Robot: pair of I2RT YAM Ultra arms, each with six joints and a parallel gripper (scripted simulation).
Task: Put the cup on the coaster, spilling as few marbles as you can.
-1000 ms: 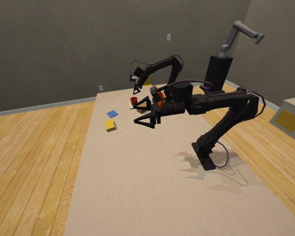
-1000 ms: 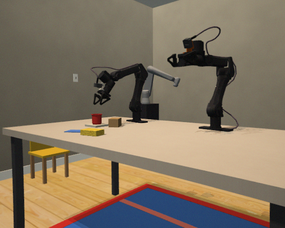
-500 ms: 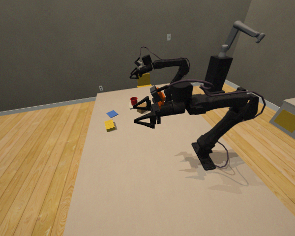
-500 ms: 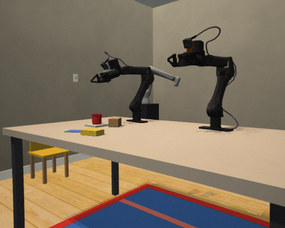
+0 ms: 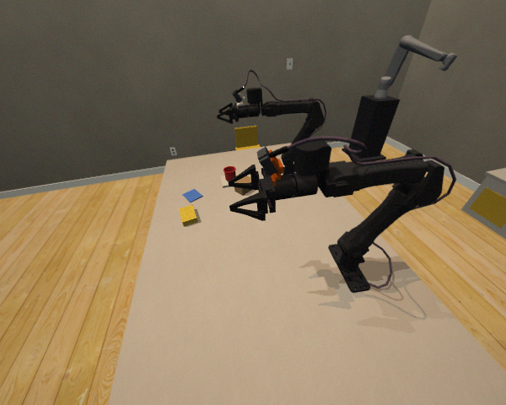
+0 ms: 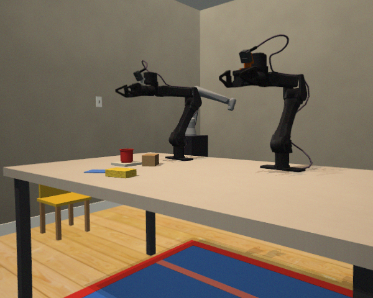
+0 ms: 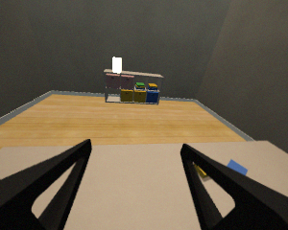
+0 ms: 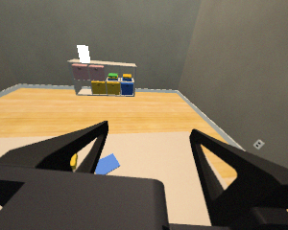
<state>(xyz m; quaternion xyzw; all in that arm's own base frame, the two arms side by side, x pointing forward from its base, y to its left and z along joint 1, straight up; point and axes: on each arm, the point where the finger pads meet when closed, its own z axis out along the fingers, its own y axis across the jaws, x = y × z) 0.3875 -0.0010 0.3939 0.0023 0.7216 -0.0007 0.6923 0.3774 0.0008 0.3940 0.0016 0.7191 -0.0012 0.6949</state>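
Note:
The red cup [image 5: 229, 173] stands upright on a thin white coaster [image 6: 126, 164] at the far part of the table; it also shows in the exterior view [image 6: 126, 155]. Its marbles are not visible from here. My right gripper [image 5: 226, 113] is open and empty, held high above and beyond the cup; it shows in the exterior view [image 6: 122, 90] and in its own wrist view [image 8: 149, 136]. My left gripper [image 5: 244, 193] [image 6: 223, 78] is open and empty, held high over the table's middle, nearer than the cup. Its fingers frame bare table in the left wrist view [image 7: 136, 153].
A brown block [image 6: 150, 159] sits right beside the coaster. A yellow sponge [image 5: 187, 213] and a flat blue square [image 5: 192, 195] lie near the table's left edge. A yellow chair [image 6: 59, 200] stands beyond the table's far edge. A grey arm on a black stand [image 5: 373, 124] is behind the table.

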